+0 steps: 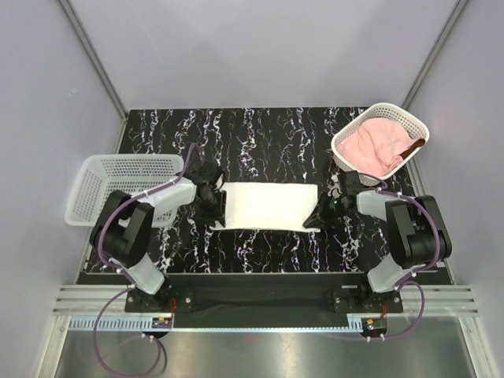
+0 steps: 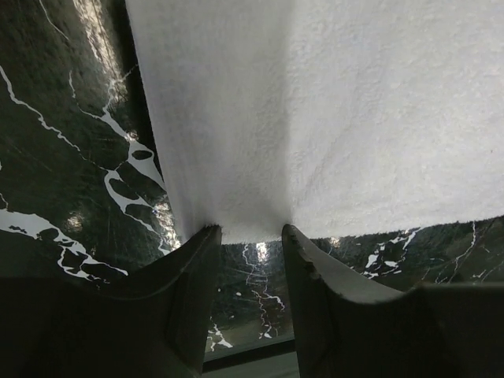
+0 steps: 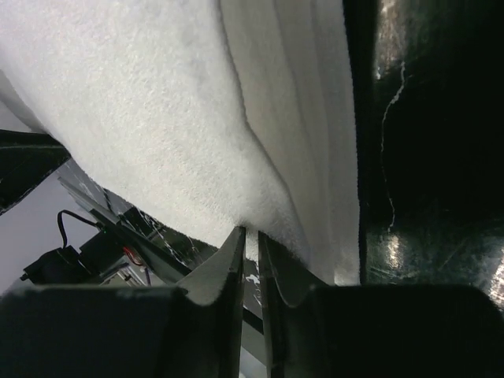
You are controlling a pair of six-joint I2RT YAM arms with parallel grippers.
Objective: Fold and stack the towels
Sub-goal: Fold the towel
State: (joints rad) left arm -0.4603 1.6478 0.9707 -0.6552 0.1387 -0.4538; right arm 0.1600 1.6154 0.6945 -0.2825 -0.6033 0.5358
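The right jaws are pinching the white towel [image 1: 268, 206] mid-counter [image 1: 260, 142]; the left jaws are standing open at its other end.

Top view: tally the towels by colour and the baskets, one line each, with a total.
white towel: 1
pale pink towel: 1
rust-brown towel: 1
white mesh baskets: 2, the left basket and the right basket
Total: 5
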